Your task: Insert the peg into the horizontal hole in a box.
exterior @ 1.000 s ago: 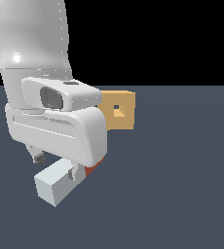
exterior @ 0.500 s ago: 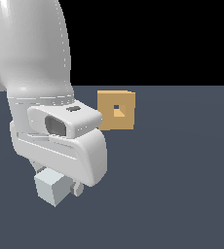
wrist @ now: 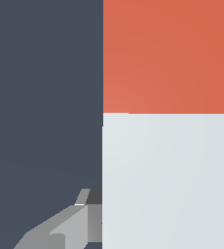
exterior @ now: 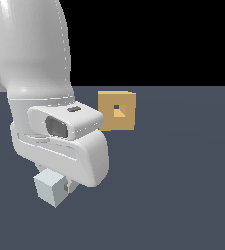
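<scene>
One stage of the job is looking done and the main one is not: the long square-section bar, pale grey-white with a red-orange end, the peg (exterior: pixel 51 188), is sitting under the arm at the exterior view's left, near the camera, with only its pale end poking out below the white wrist housing. In the wrist view the peg (wrist: pixel 166 146) is filling most of the picture, its pale length nearest the camera and its red-orange part beyond, and grey finger parts of the end effector (wrist: pixel 166 214) are showing at either side of the pale part. I am judging that the end effector is gripping the peg, though the contact itself is hidden by the bar.

Moving right in the exterior view, the small tan cube-like box (exterior: pixel 116 111) is standing on the dark blue-grey surface (exterior: pixel 183 171), farther from the camera than the arm and well apart from the peg. Its small dark square hole (exterior: pixel 117 108) is sitting in the middle of the near face and nothing is entering it.

What is remaining, as I am reading it, is carrying the peg across, lining one end up with the hole, and pushing it in level. Nothing else is lying on the surface between peg and box; the bulky white arm (exterior: pixel 36 58) itself is blocking much of the exterior view of the peg.
</scene>
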`<state>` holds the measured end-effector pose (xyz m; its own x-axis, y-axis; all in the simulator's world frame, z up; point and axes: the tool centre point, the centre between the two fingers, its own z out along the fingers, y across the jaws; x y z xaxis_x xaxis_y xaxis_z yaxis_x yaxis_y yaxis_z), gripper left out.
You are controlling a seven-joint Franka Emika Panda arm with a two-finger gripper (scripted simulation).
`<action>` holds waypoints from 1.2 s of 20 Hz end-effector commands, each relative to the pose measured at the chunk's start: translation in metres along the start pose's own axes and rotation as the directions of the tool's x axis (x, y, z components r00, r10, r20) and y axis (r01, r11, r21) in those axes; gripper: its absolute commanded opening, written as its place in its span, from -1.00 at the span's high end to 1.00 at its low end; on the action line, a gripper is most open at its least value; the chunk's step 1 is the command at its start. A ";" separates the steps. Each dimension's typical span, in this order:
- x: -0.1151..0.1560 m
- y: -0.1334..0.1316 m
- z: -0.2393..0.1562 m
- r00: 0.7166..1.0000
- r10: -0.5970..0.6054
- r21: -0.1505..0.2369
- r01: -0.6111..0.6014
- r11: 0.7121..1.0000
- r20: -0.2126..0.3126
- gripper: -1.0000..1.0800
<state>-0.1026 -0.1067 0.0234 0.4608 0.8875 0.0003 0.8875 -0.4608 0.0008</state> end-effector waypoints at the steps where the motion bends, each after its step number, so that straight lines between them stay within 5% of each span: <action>1: 0.000 0.000 0.000 1.000 0.000 0.000 0.000 1.000 0.000 1.00; 12: 0.034 0.016 -0.010 0.996 -0.088 0.000 0.088 0.996 0.002 1.00; 24: 0.148 0.045 -0.040 0.934 -0.358 0.000 0.358 0.934 0.003 1.00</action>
<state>-0.0054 -0.0100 0.0578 0.1526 0.9883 -0.0031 0.9883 -0.1526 -0.0021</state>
